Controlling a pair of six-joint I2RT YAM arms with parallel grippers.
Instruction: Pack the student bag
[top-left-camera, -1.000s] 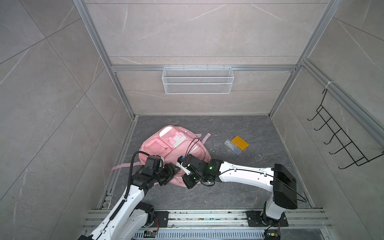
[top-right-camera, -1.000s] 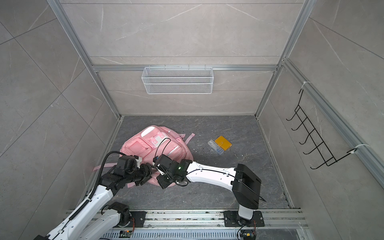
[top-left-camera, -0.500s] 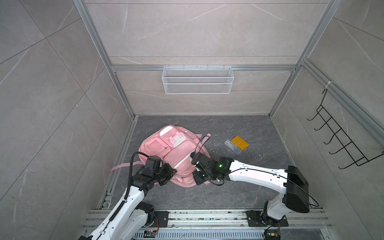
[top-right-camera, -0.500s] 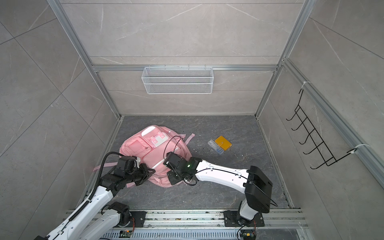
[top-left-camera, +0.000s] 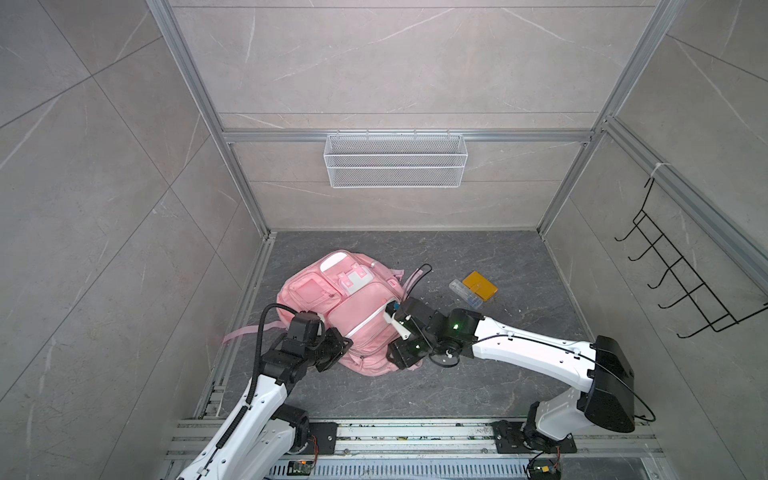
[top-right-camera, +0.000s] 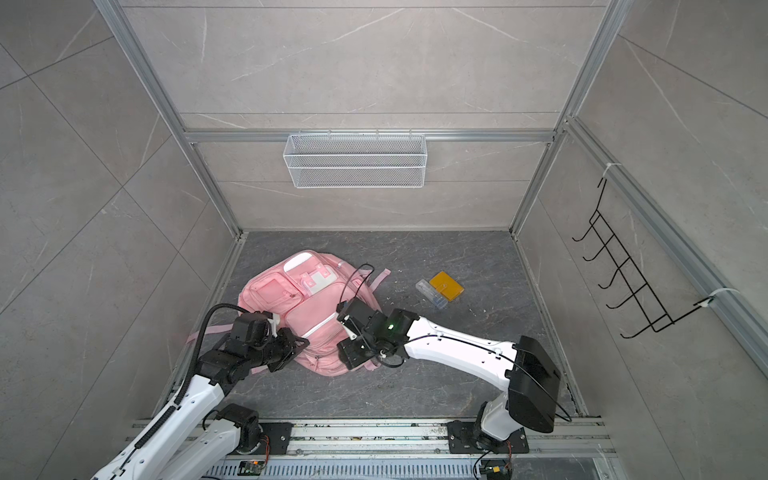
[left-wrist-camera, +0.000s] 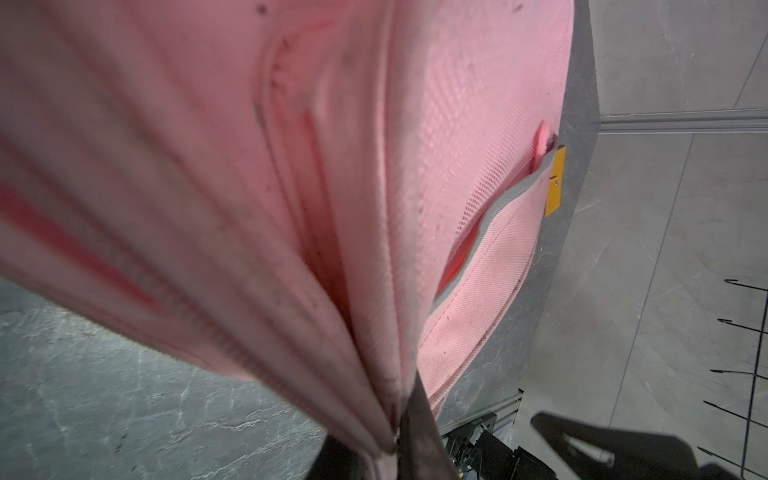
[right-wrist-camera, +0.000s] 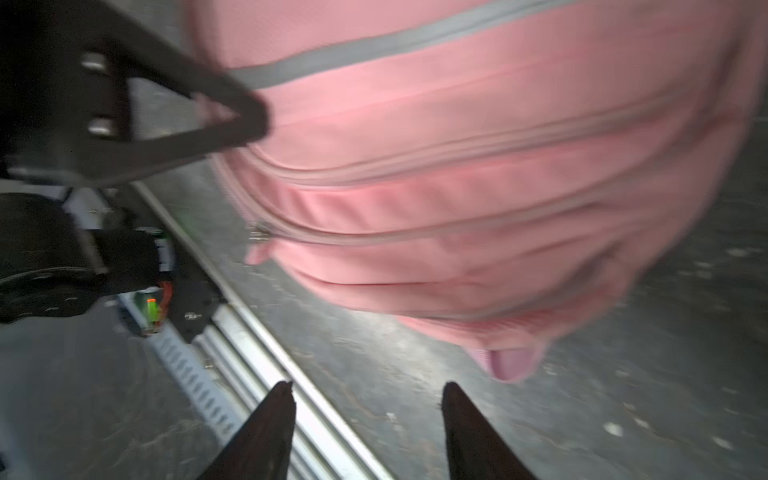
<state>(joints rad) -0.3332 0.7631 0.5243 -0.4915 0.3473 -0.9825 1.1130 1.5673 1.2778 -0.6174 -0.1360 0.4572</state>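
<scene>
Though still pinching the student bag (top-left-camera: 357, 307) in the left end effector (left-wrist-camera: 386, 444), has just spread the right end effector (right-wrist-camera: 368, 386) empty, bag on counter (right-wrist-camera: 623, 415) just ahead, so regrasp due.

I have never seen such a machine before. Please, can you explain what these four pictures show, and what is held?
Two white robot arms stand on a rail; each ends in a gripper. Two pictures look down from above; two come from cameras on the wrists. On the grey floor lie a pink student bag, a flat yellow thing and a clear case. The left gripper is shut on the bag's fabric. The right gripper is open near the bag, holding nothing.
</scene>
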